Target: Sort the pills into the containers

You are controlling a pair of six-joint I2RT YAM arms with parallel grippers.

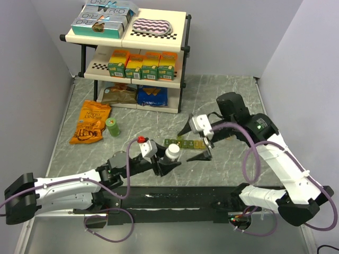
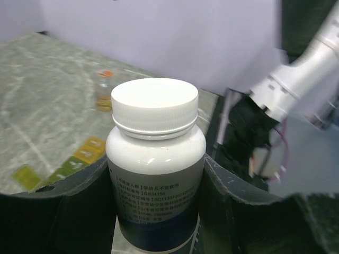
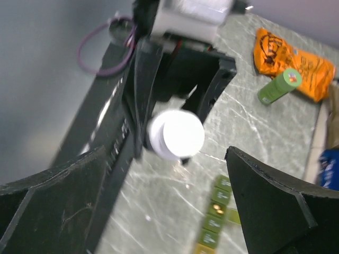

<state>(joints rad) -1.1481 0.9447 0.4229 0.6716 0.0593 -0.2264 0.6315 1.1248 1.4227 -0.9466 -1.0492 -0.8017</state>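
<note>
The left gripper (image 1: 168,161) clamps a capped white bottle (image 2: 153,159) upright. The right gripper (image 1: 189,146) hangs wide open above the containers (image 1: 183,142).

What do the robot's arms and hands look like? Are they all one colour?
No. The left arm and the right arm have white shells with black joints, and a purple cable loops along each. The left hand and the right hand each have two black, wedge-shaped fingers on a white block.
</note>
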